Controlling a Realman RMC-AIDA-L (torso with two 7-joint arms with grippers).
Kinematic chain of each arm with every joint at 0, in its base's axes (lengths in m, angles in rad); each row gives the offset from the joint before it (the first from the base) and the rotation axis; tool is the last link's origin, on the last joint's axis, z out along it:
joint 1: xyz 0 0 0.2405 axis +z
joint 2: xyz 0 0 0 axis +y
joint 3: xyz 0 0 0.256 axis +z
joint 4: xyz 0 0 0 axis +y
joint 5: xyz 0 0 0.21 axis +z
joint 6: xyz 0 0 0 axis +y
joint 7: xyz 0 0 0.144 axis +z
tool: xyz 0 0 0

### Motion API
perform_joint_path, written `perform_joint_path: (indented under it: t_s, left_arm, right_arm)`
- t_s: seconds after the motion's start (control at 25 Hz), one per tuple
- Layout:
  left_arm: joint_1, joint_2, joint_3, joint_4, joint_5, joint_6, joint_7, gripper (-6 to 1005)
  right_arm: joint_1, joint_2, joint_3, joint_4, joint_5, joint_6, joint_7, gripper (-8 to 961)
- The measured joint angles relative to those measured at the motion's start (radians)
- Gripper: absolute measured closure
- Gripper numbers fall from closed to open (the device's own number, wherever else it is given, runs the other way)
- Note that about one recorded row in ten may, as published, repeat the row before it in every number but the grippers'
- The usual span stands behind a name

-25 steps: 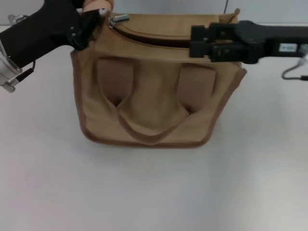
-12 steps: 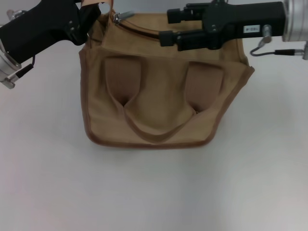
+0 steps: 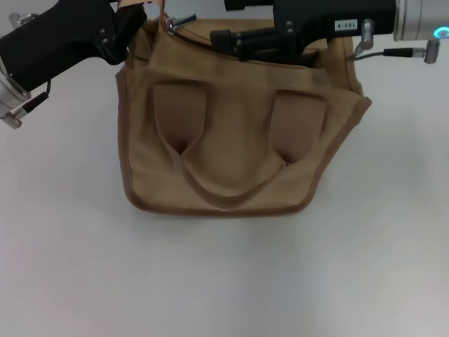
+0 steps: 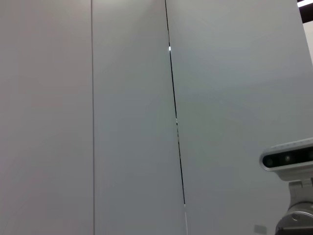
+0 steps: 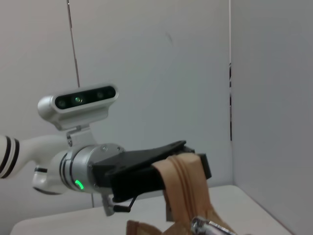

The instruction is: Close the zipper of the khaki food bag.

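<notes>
The bag (image 3: pixel 238 133) stands at upper centre. The left gripper (image 3: pixel 133 21) clamps a strap at its upper-left corner. The right gripper (image 3: pixel 228 24), fingers parted, reaches along the zipper (image 3: pixel 210 35) toward the pull (image 3: pixel 175 24). Risk: the small pull slips between the fingers, or dragging tips the bag.
</notes>
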Motion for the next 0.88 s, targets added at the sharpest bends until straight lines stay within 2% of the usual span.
perform_joint_path:
  t_s: [0.6,0.88]
  left_arm:
    - [0.003,0.0,-0.003,0.0,0.0,0.006,-0.002,968]
    - [0.0,0.0,-0.007,0.0,-0.001,0.006,-0.001,968]
  right_arm:
    - [0.049,-0.002,-0.107,0.0,-0.004,0.06,-0.001,197]
    - [0.052,-0.001,-0.131,-0.012,0.002,0.025,0.005,196]
